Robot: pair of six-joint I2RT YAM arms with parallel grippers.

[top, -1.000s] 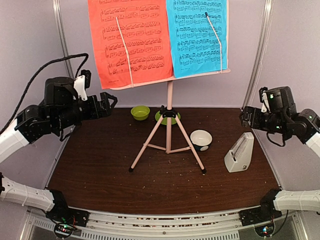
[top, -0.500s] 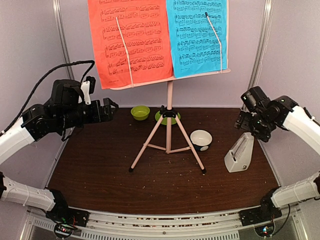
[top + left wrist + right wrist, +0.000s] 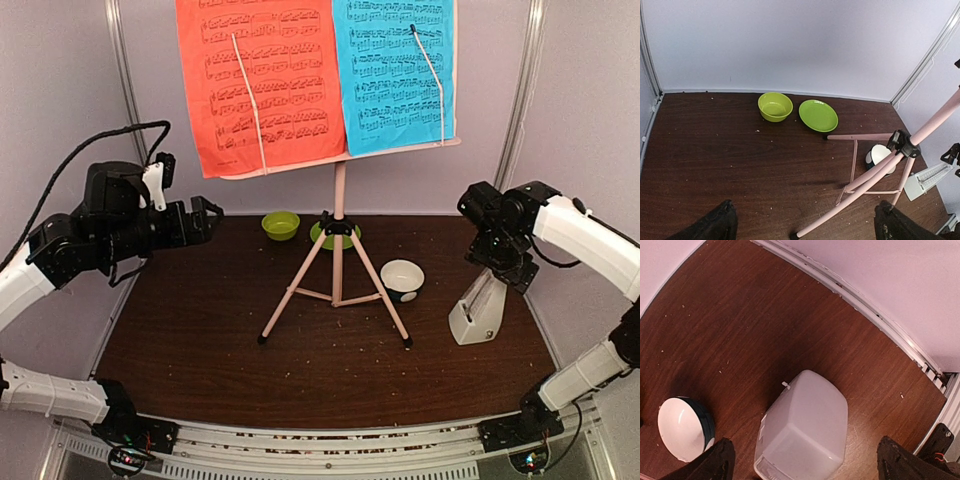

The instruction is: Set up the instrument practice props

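– From above?
– The right gripper [image 3: 503, 268] hangs just above the metronome [image 3: 478, 312]; the stand [image 3: 337, 262] is well to its left.
– Left wrist?
– The left gripper [image 3: 807, 227] is spread wide, stand ahead and right.
– Right wrist?
– Spread wide too, metronome directly below.

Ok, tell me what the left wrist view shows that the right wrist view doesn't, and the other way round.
Only the left wrist view: the green bowl, the green plate, the pink music stand's tripod legs and the open left tool. Only the right wrist view: the metronome from straight above, with a finger of the open right tool showing on either side. Both views: the metronome, the white bowl with the black base and the brown table.
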